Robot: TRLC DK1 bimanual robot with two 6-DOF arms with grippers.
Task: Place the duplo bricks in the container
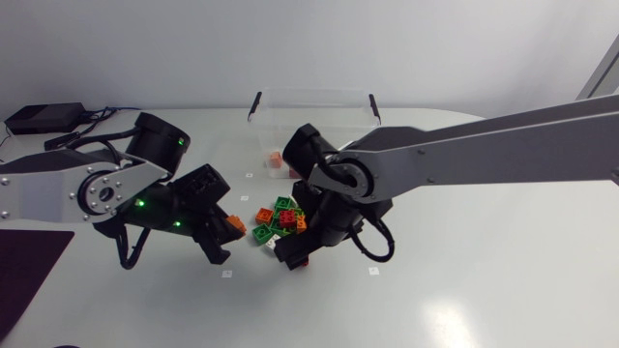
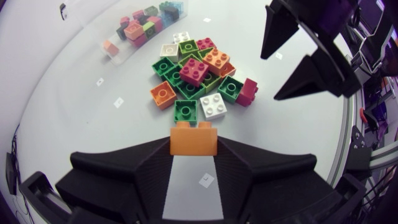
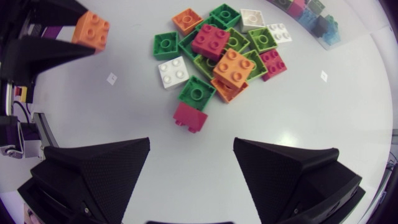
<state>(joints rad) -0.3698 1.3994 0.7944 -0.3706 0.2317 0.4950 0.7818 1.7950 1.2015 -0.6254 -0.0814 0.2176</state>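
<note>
- The counter (image 1: 484, 290) is white and smooth. I think a pushed brick would slide on it.
- The right arm (image 1: 464, 155) hangs over the pile. Its jaws are spread wide and hold nothing.
- The left arm (image 1: 97, 188) is beside the pile. Its jaws pinch an orange brick.
- The container (image 1: 311, 94) is a clear box at the back, with a few bricks inside.
- The pile (image 2: 196, 71) lies loose between the arms. The bricks look light, hard and a bit slick.
- The orange brick (image 2: 194, 138) is held by its flat sides.
- A red brick (image 3: 190, 116) sits at the pile's edge. Its flat sides look best to grab, not the bumps.
</note>
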